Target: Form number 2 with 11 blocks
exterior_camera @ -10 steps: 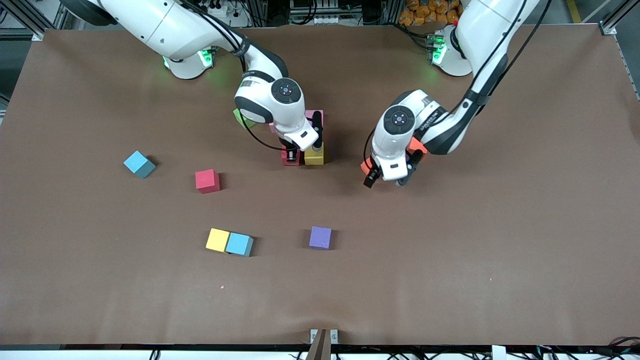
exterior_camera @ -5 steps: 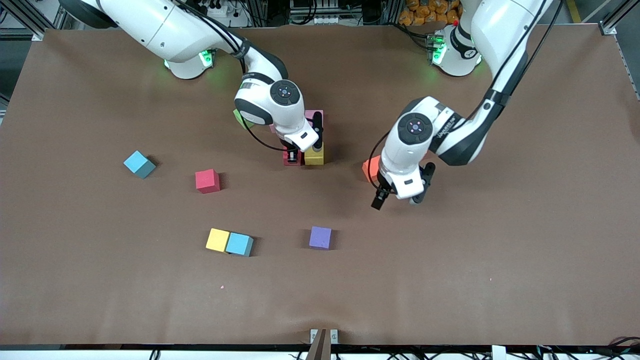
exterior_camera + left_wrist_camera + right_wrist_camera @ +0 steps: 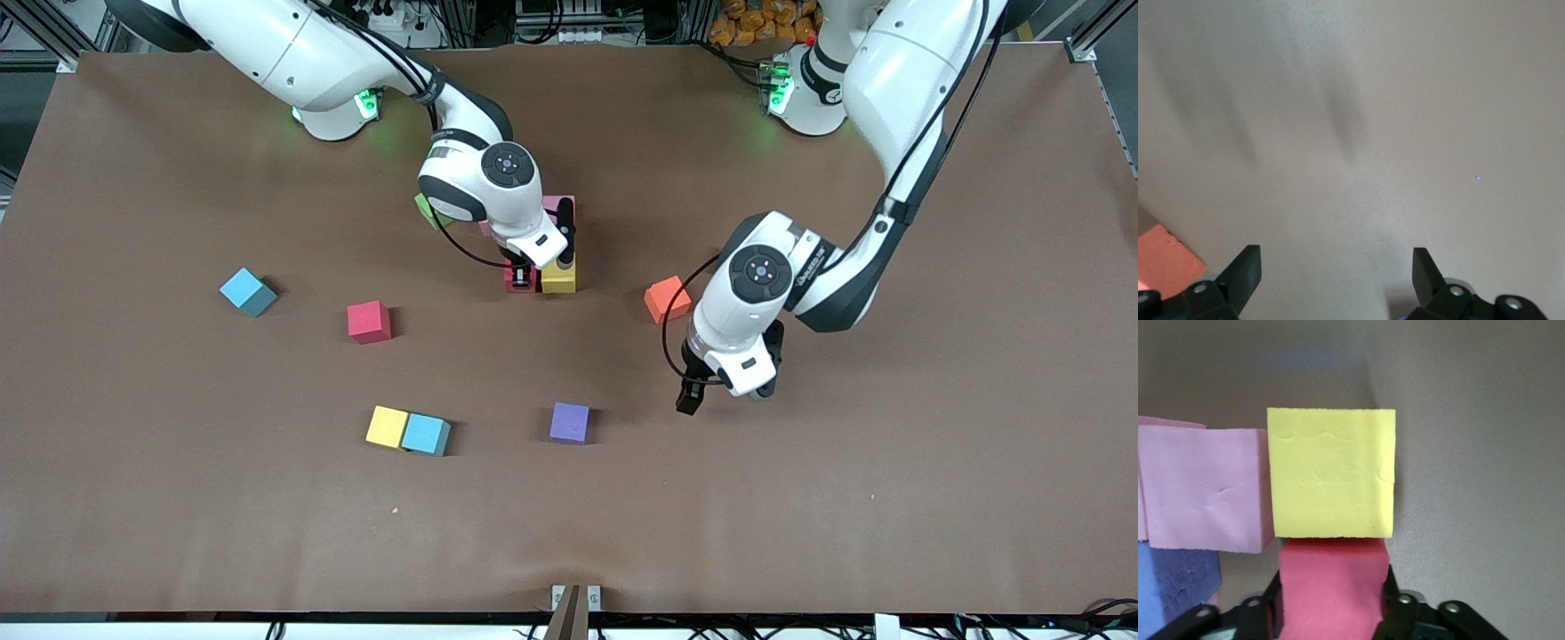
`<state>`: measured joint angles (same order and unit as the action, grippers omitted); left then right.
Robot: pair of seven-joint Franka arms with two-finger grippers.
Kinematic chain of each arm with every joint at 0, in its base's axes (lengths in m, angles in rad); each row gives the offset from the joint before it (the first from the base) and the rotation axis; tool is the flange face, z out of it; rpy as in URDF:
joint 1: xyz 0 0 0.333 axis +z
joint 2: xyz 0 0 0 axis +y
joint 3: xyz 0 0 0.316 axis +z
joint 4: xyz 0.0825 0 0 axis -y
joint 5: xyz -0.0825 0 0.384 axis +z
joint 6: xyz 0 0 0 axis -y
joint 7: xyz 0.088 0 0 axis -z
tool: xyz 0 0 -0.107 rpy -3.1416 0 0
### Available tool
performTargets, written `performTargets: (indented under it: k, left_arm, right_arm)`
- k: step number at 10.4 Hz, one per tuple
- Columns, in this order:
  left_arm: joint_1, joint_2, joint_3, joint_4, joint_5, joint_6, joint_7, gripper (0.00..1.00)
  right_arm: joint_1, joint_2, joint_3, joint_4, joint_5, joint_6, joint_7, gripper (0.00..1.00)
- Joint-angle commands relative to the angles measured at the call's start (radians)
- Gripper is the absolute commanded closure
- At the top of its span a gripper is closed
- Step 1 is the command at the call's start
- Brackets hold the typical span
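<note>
Right gripper [image 3: 526, 271] is down in the upper middle of the front view, jaws opening around a red cube [image 3: 518, 280]. That is where the number 2 [image 3: 562, 209] is taking shape, only partly built and half hidden under the wrist. In the right wrist view the red cube sits flush against a yellow cube [image 3: 1331, 480], with a pink cube [image 3: 1205, 490] beside it. To do this step well, the jaws should open straight and the wrist lift vertically, so nothing drags. The right arm folds steeply, wrist pointing down. Left gripper [image 3: 725, 396] hangs released and empty over bare table, between the orange cube [image 3: 667, 299] and the loose purple cube [image 3: 569, 422], elbow bent high.
</note>
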<state>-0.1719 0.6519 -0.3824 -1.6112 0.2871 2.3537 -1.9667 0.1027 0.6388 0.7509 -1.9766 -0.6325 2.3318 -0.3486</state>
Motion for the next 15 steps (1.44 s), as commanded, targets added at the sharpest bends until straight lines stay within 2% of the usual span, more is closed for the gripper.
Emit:
performTargets:
  k: [1,3,6,7,9,11,13,15]
  left_arm:
    - [-0.004,0.046,0.014,0.086,-0.061,-0.016,-0.072,0.00]
    - [-0.004,0.096,0.023,0.163,-0.146,-0.014,-0.104,0.00]
    - [-0.006,0.113,0.024,0.188,-0.187,0.012,-0.103,0.00]
    - [-0.014,0.127,0.023,0.203,-0.187,0.016,-0.100,0.00]
    - [-0.014,0.150,0.023,0.235,-0.186,0.018,-0.075,0.00]
    - [-0.021,0.161,0.023,0.232,-0.186,0.018,0.000,0.00]
    - [-0.075,0.195,0.022,0.249,-0.187,0.018,0.015,0.00]
    - [-0.135,0.276,0.020,0.350,-0.221,0.019,0.000,0.00]
  right_arm:
    - [-0.018,0.004,0.027,-0.007,-0.004,0.003,0.016,0.00]
    - [-0.055,-0.007,0.068,-0.007,0.007,-0.017,0.014,0.00]
    - [-0.132,-0.042,0.158,-0.007,0.042,-0.118,0.014,0.00]
    - [-0.155,-0.074,0.181,-0.007,0.077,-0.156,0.011,0.00]
    - [-0.196,-0.181,0.185,-0.007,0.149,-0.205,0.007,0.00]
    - [-0.257,-0.257,0.138,0.004,0.160,-0.206,0.007,0.00]
    - [-0.296,-0.261,0.046,0.060,0.154,-0.191,0.002,0.00]
    - [-0.313,-0.246,-0.069,0.062,0.157,-0.044,0.004,0.00]
